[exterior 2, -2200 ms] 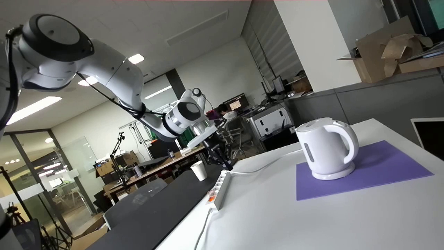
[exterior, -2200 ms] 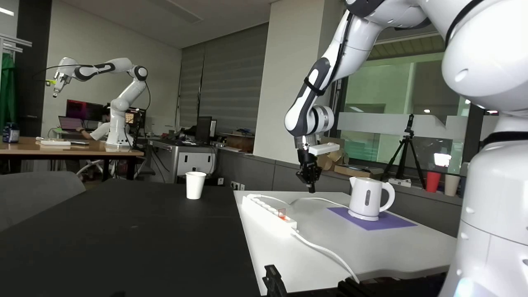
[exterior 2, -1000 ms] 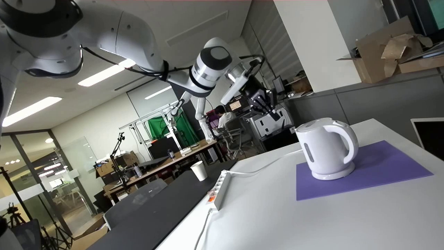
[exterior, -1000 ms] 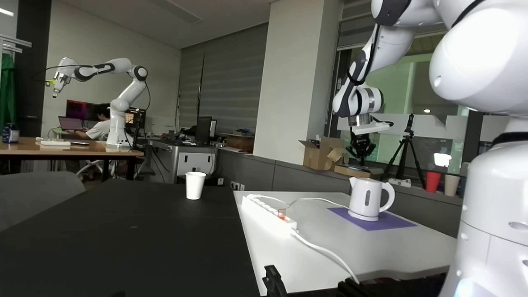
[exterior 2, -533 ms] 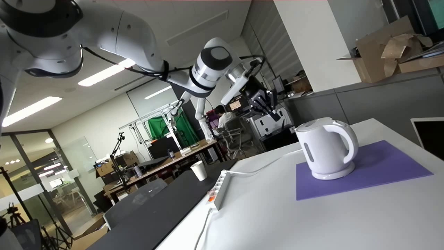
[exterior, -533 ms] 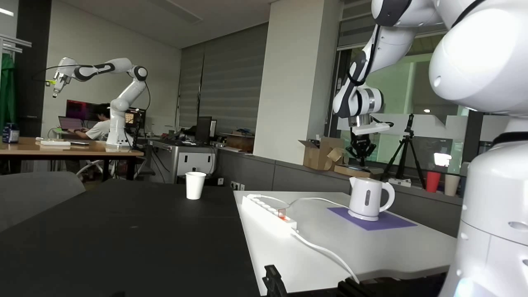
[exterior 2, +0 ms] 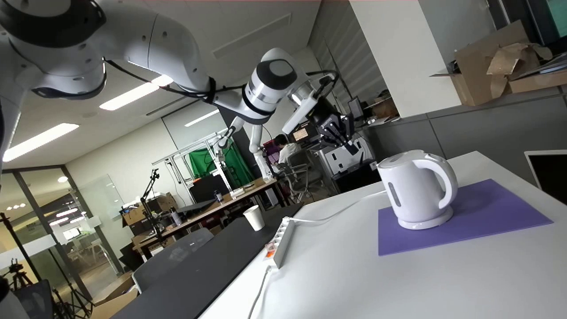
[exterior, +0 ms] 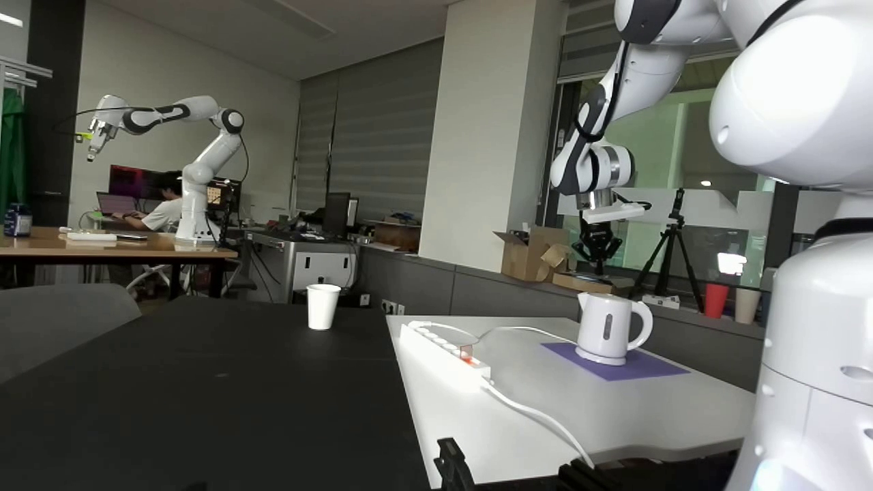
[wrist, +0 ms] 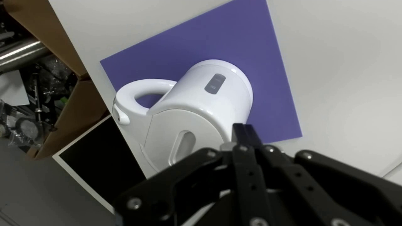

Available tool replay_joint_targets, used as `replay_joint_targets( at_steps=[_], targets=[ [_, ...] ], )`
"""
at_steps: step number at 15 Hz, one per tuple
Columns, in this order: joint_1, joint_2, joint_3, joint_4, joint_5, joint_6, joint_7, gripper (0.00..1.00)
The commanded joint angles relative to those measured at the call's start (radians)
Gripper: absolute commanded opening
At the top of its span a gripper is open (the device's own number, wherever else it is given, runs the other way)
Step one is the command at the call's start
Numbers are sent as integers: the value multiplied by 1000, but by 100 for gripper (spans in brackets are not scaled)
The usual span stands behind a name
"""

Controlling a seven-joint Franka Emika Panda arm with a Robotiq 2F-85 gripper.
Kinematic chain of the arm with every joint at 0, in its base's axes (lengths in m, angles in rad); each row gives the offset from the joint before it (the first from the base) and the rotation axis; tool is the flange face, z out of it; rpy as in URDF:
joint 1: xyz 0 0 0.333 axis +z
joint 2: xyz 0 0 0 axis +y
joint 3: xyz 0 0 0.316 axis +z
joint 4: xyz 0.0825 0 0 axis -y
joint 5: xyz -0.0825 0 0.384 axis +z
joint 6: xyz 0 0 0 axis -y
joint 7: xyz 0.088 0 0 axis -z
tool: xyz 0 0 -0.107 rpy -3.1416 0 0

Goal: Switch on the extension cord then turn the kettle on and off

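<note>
The white kettle (exterior: 604, 326) stands upright on a purple mat; it also shows in an exterior view (exterior 2: 409, 190) and the wrist view (wrist: 216, 91). In the wrist view its handle points left, with a small tab (wrist: 120, 115) at the handle's upper end. The white extension cord (exterior: 436, 351) lies along the white table's edge, its red-orange switch (exterior 2: 269, 253) at the end nearer the trailing cable. My gripper (exterior: 599, 270) is shut and empty, raised above the kettle's height on its spout side. In the wrist view its fingertips (wrist: 240, 128) are together and overlap the side of the kettle's body.
The purple mat (exterior 2: 496, 217) lies on the white table (exterior 2: 336, 266). A white cup (exterior: 322, 307) stands on the black table (exterior: 204, 402) beside it. A cardboard box (wrist: 78, 94) and a dark white-framed panel (wrist: 100, 163) lie beyond the table edge. A thin cable (exterior 2: 341, 210) runs to the kettle.
Since about two seconds ago my gripper has risen from the extension cord's far end and moved over toward the kettle. In the last second nothing has visibly moved.
</note>
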Motion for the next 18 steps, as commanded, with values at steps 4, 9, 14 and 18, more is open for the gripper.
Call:
replay_joint_targets(
  at_steps=[4, 9, 14, 18],
  targets=[
    [-9, 19, -3, 37, -4, -6, 20, 0],
    [-21, 76, -38, 133, -7, -19, 75, 0],
    [-42, 195, -81, 286, -8, -33, 148, 0],
    [-51, 277, -112, 393, -10, -90, 206, 0]
  ],
)
